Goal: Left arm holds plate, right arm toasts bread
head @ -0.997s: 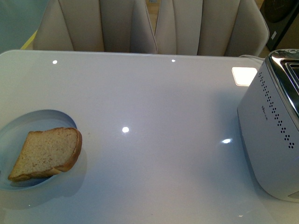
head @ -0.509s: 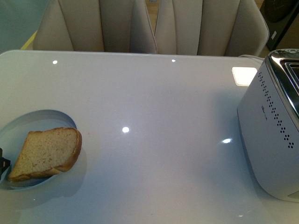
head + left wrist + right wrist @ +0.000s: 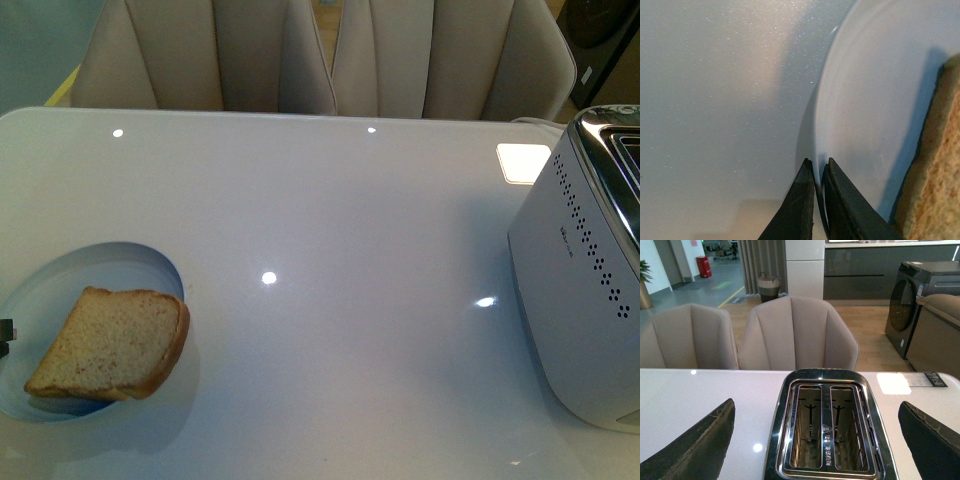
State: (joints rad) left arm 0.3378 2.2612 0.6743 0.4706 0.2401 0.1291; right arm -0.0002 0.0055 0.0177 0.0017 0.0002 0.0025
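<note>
Plate (image 3: 105, 264) and bread (image 3: 112, 343) further right

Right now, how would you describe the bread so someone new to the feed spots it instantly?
On the glossy white table, look to the near left edge, opposite the toaster at the right. There sits a pale round plate, and the bread lies on it. It is the only tan, brown-crusted square thing in view.

We saw a glossy white table (image 3: 330, 220) with light glints, at eight o'clock on it a smooth glazed plate (image 3: 100, 270), rough porous bread (image 3: 115, 345), at three o'clock a toaster (image 3: 580, 290) with matt perforated white sides and a mirror-bright metal top, a matt black left gripper (image 3: 818, 164)
</note>
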